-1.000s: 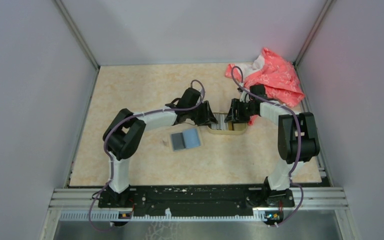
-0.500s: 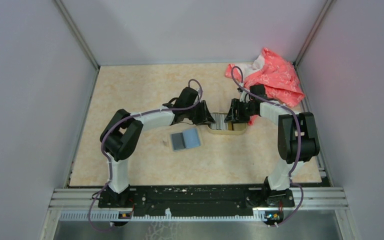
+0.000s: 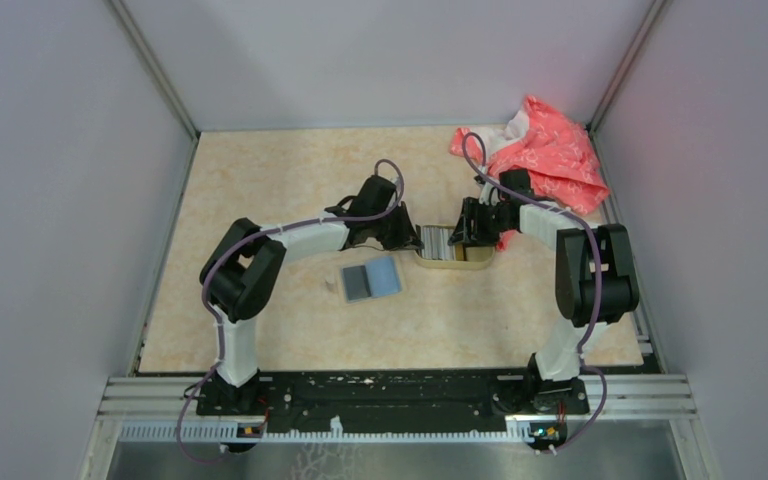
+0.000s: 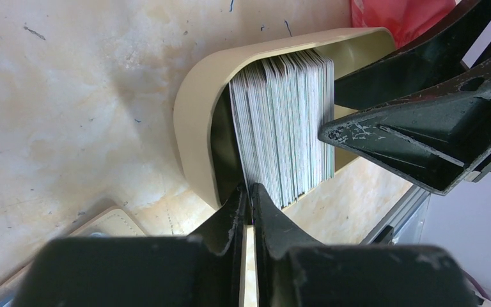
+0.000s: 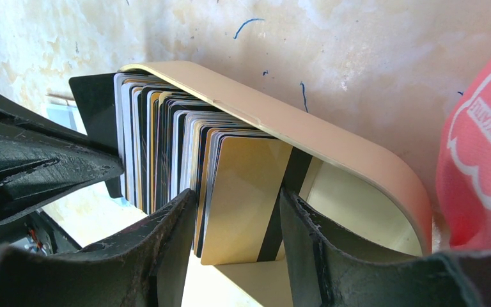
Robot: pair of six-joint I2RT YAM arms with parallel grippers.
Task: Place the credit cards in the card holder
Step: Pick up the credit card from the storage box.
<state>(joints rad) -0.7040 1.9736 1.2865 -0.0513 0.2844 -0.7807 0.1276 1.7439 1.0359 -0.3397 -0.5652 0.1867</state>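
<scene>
Many credit cards (image 3: 433, 239) stand on edge, packed in an oval tan dish (image 3: 472, 260). In the left wrist view the card stack (image 4: 284, 128) leaves the dish's right end empty. My left gripper (image 4: 250, 192) is shut, its tips pinching the edge of the card at the stack's left end; it also shows in the top view (image 3: 412, 238). My right gripper (image 5: 236, 211) is open, straddling a gold card with a dark stripe (image 5: 249, 185) at the stack's right end. The card holder (image 3: 372, 280) lies flat near the dish, showing grey and blue halves; its beige corner (image 4: 112, 220) shows.
A crumpled red and white cloth (image 3: 550, 150) lies at the back right corner, close behind the dish and the right arm; it also shows in the right wrist view (image 5: 486, 141). Grey walls enclose the table on three sides.
My left gripper has drawn back a little to the left, so the cards in the dish now show between the two grippers. The right arm has hardly moved.
</scene>
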